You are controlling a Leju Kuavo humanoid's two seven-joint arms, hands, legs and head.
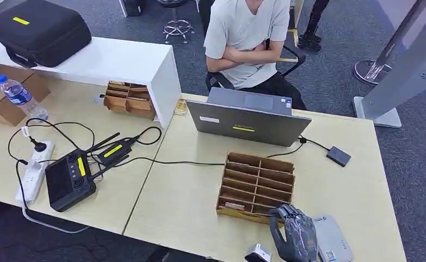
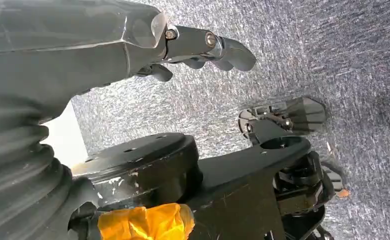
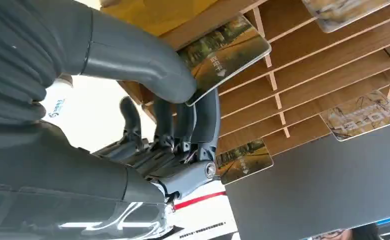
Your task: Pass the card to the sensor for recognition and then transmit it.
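The wooden rack (image 1: pixel 257 183) is brown. The card (image 3: pixel 223 55) pinched by the grey right hand (image 3: pixel 173 100) bears a green-brown scenery print. Behind the rack, the laptop (image 1: pixel 249 123) is grey with a yellow sticker.

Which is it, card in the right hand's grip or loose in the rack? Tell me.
In its grip. The right wrist view shows the card pinched between the right hand's thumb and fingers, beside the wooden rack.

2 organizers (image 1: pixel 256 183) (image 1: pixel 128 98) — 1 laptop (image 1: pixel 247 117) — 1 bottle (image 1: pixel 19 96).
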